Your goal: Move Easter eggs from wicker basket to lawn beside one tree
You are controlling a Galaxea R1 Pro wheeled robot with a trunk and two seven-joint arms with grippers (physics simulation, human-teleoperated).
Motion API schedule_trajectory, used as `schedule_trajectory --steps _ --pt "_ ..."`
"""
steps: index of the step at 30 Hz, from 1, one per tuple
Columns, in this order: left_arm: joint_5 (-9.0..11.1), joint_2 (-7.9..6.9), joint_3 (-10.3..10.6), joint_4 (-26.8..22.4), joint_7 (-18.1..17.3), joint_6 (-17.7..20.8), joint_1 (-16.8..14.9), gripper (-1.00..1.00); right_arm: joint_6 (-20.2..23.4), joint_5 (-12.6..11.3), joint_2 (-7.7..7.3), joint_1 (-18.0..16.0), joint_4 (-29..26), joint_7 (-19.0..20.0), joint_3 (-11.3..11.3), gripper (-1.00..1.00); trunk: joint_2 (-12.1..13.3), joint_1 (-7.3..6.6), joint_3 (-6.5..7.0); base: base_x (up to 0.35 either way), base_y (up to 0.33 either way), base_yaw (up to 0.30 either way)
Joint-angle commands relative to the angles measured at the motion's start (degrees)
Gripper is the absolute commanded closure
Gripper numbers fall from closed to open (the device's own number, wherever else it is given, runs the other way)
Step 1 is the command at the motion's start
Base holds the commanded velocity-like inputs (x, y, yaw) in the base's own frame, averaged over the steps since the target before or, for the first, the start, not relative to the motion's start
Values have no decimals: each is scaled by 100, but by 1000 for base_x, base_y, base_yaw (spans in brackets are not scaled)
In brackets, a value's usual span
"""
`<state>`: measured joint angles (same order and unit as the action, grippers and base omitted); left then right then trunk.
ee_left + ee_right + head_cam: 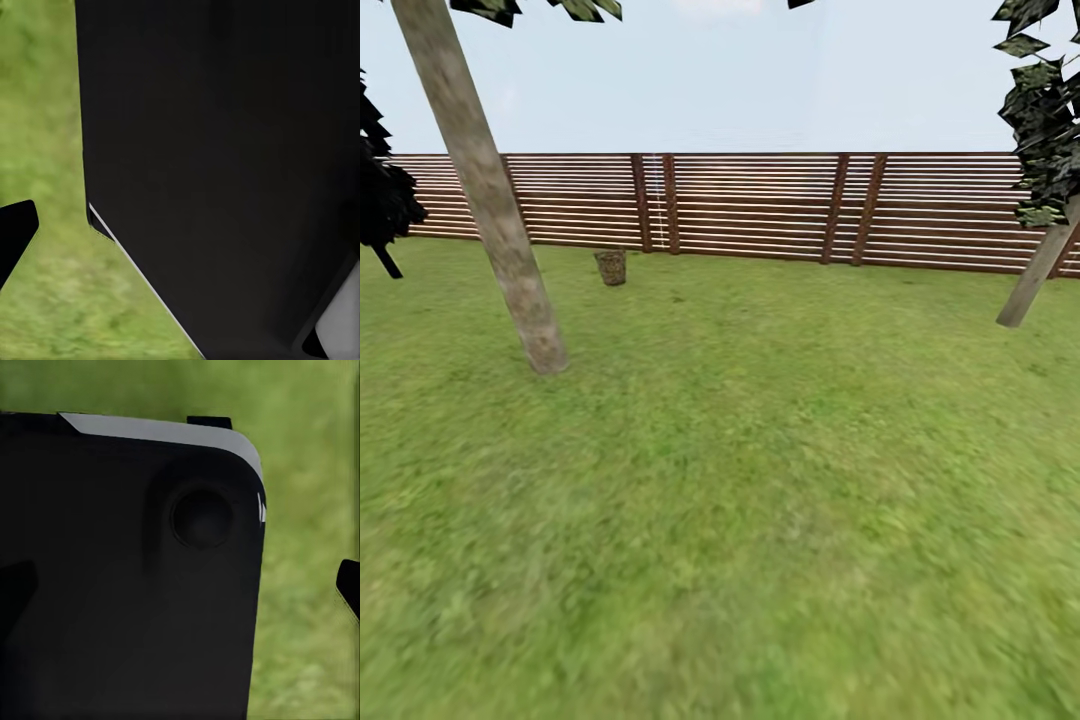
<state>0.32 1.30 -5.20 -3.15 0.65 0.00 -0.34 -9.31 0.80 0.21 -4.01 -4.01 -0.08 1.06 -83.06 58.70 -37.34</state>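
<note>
Approach stage: I see the wicker basket (611,267) far ahead by the fence (760,205), near a tree (490,190); no eggs placed; jaw states indeterminable.

Your wicker basket (611,267) too small and far to show any eggs, tree (485,185) crown cut off above, both wrist views largely blocked by dark robot body (225,165).

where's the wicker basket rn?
Head view: the wicker basket stands far off on the lawn, left of centre, just before the wooden fence, beyond and right of the leaning pale tree trunk.
</note>
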Motion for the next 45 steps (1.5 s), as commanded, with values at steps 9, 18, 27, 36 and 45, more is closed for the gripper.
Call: schedule_trajectory --steps 9,18,27,36,45 --pt "3 2 -43 -2 7 0 -2 -100 -17 8 1 -3 5 -1 8 -100 -2 3 -5 336 0 0" --pt "3 2 -43 -2 6 0 -2 -100 -18 8 -2 -3 5 -1 8 -100 -2 3 -5 336 0 0" --pt "3 2 -43 -2 6 0 -2 -100 -18 8 0 -3 5 -1 8 -100 -2 3 -5 336 0 0" --pt "3 2 -43 -2 6 0 -2 -100 -14 -1 -7 -3 10 -1 8 -100 -2 3 -5 336 0 0" --pt "3 2 -43 -2 7 0 -2 -100 -10 7 0 -3 9 -1 8 -100 -2 3 -5 336 0 0"
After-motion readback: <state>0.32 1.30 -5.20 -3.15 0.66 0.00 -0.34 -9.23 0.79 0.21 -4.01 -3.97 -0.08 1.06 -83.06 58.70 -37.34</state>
